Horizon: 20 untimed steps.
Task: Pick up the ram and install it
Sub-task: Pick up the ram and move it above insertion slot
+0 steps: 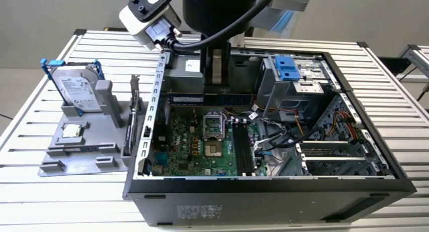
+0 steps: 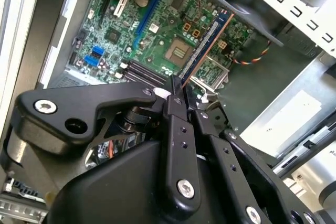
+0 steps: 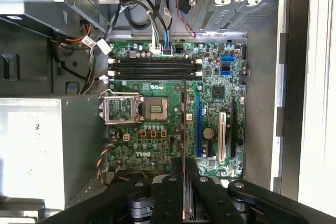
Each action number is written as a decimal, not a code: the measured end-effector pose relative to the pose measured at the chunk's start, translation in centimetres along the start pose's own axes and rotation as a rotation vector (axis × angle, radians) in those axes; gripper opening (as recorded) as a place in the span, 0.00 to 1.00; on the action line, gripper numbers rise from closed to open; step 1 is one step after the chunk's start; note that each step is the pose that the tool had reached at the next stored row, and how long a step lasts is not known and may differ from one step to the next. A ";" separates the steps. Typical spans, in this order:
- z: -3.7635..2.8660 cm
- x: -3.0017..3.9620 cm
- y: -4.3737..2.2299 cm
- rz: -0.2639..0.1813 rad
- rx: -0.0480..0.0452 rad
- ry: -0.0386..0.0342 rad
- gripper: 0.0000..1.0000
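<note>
Case: open black computer tower (image 1: 268,189) holds green motherboard (image 1: 194,146).
Ram: we see thin blue-green ram stick (image 2: 206,45).
Jaws: black gripper (image 2: 182,88) pinches it.

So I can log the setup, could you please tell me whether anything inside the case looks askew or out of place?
The ram, gripped in the hand, is held crosswise to the black memory slots rather than parallel with them. I see no damage otherwise.
</note>
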<state>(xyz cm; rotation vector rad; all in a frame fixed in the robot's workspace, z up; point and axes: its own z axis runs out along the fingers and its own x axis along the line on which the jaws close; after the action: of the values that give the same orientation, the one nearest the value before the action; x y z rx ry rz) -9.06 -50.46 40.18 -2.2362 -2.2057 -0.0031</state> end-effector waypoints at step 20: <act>0.01 0.04 3.10 0.000 0.0000 0.0001 0.00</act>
<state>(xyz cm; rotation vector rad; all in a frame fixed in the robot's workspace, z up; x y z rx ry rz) -5.96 -50.46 40.17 -2.2362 -2.2056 -0.0032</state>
